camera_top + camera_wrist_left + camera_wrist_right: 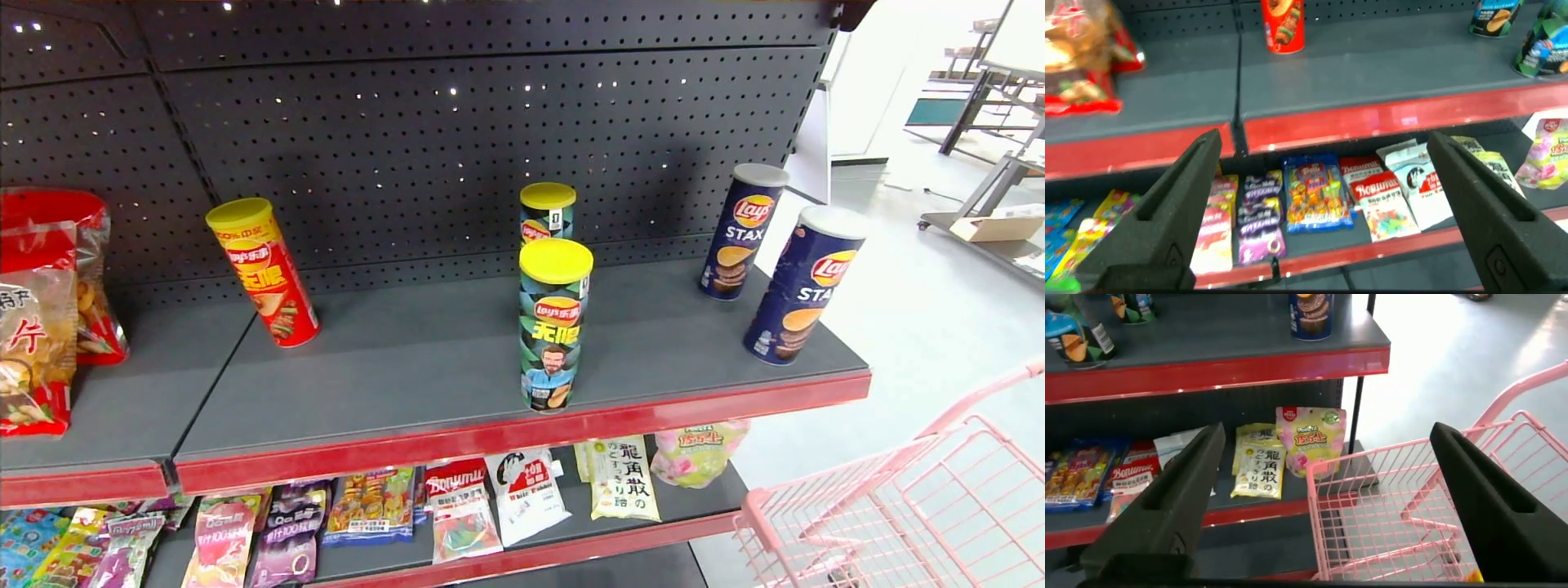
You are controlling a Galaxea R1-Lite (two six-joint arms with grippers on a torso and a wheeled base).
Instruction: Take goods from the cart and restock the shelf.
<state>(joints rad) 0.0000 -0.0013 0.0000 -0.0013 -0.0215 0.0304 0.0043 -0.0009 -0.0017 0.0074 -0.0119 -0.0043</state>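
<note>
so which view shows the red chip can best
Head view: the red chip can stands whole on the upper shelf. The left wrist view catches just its lower part; the right wrist view faces the pink cart.

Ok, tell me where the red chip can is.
In the head view the red chip can stands on the upper shelf, left of centre, between the red snack bags at the far left and the two green cans in the middle.
</note>
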